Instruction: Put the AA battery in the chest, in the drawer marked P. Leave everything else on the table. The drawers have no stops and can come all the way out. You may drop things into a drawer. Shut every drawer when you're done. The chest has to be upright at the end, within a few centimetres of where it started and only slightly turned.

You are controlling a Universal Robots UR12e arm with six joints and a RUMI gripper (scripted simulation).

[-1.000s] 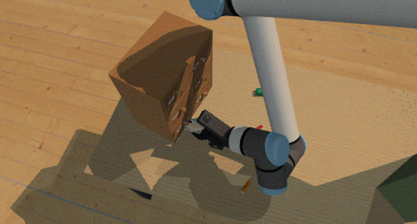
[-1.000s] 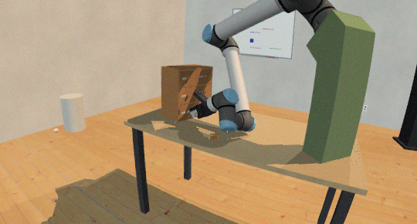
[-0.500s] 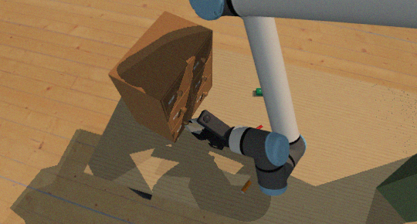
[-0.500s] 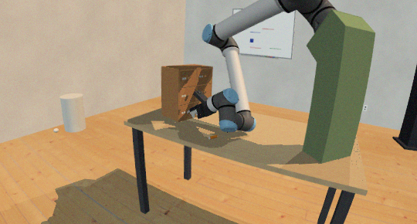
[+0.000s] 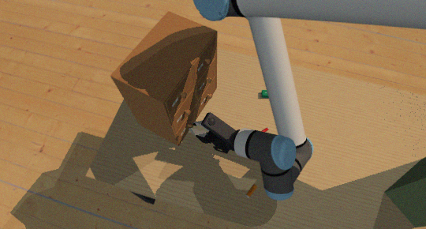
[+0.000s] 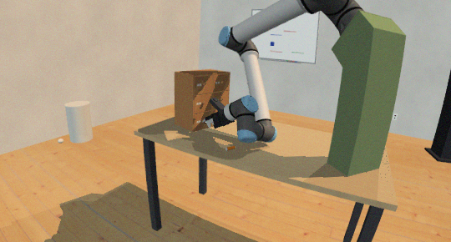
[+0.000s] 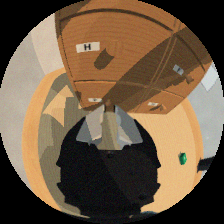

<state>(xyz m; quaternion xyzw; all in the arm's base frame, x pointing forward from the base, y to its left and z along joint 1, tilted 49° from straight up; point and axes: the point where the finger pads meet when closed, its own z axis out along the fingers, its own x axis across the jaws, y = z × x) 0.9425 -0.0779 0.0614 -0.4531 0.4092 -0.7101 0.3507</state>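
The wooden chest (image 5: 147, 111) (image 6: 184, 98) (image 7: 130, 30) stands upright on the table, with two columns of drawers that look shut. The middle left drawer reads H in the wrist view; the other labels are too small to read, so I cannot tell which is P. My gripper (image 5: 192, 126) (image 6: 207, 123) (image 7: 109, 105) is low at the chest's front, its fingertips closed around the knob (image 7: 109, 106) of the bottom left drawer. The AA battery (image 5: 252, 190) (image 6: 230, 148), orange with a grey end, lies on the table in shadow, away from the gripper.
A green object (image 5: 264, 94) (image 7: 183, 158) lies on the table to the right of the chest. A small red object (image 5: 265, 129) lies just behind my wrist in the top view. A tall green block (image 5: 412, 198) (image 6: 359, 105) stands at the table's far end from the chest.
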